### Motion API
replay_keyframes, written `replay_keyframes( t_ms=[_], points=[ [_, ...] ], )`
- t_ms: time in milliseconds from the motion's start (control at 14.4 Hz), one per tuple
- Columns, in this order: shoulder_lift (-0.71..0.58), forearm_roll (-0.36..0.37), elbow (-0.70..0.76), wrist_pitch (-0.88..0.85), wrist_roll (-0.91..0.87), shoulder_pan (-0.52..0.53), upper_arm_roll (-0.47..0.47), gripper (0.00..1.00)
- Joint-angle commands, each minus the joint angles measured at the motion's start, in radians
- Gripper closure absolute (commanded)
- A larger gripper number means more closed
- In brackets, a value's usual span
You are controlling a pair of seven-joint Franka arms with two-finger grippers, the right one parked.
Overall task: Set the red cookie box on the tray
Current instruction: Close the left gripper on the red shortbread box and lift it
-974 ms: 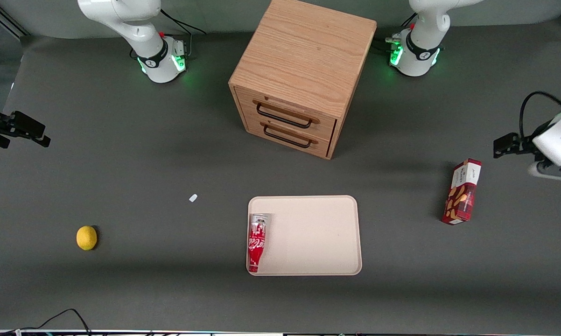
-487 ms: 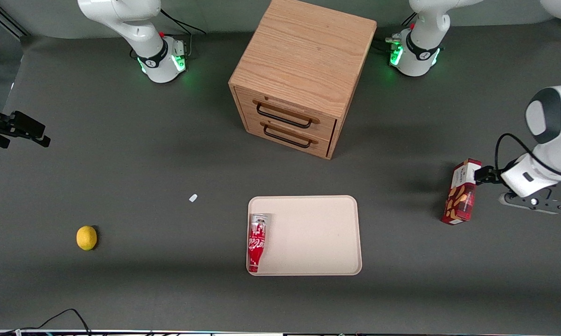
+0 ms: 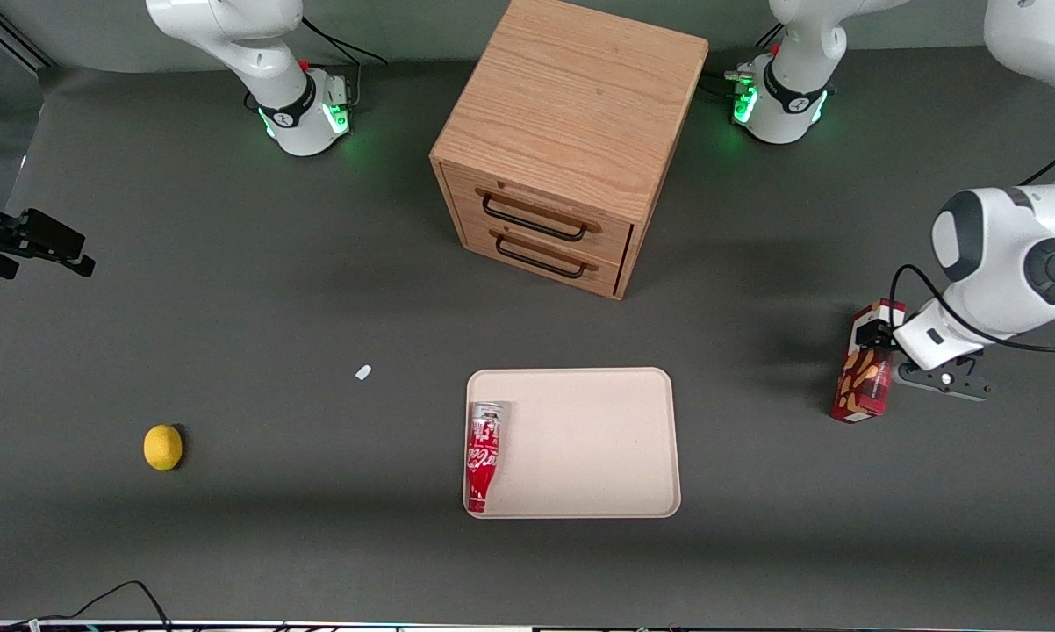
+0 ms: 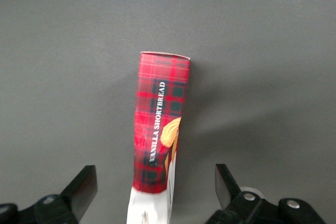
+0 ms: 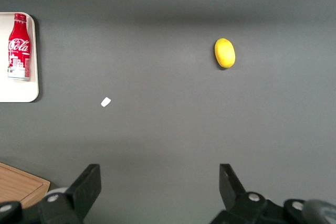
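On the flat beige rectangular tray a red-and-white Coca-Cola bottle-can lies along one edge, leaving most of the tray bare, while the slim dark-red cookie box stands on the grey table well apart from it, toward the working arm's end. Within the last second the left arm's black two-finger gripper has swung in over the box's white end, its fingers spread wide to either side and gripping nothing. The approach looks nearly done; closing and lifting remain.

Dark grey matte surface, evenly lit, soft shadows. Oak two-drawer cabinet with black handles stands mid-surface. Black cable lies nearer the camera than the cabinet.
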Motion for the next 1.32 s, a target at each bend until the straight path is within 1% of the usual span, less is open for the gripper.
replay_keyframes(
  t_ms=[0,209,417,487,557,765,835,904,1113,1252],
  points=[
    [0.018,0.022,-0.048,0.095,0.013,-0.001,0.017,0.00],
    [0.057,0.022,-0.067,0.178,0.013,-0.004,0.032,0.00],
    [0.077,0.022,-0.067,0.198,0.011,-0.007,0.040,0.00],
    [0.080,0.022,-0.074,0.201,0.011,-0.007,0.040,0.04],
    [0.083,0.022,-0.077,0.209,0.011,-0.007,0.040,0.19],
    [0.087,0.022,-0.077,0.209,0.011,-0.009,0.040,0.80],
    [0.087,0.021,-0.076,0.203,0.010,-0.009,0.041,0.98],
    [0.087,0.021,-0.076,0.198,0.008,-0.009,0.040,1.00],
    [0.074,0.018,-0.067,0.180,0.001,-0.010,0.040,1.00],
    [0.038,0.010,-0.032,0.091,-0.001,-0.010,0.037,1.00]
  ],
)
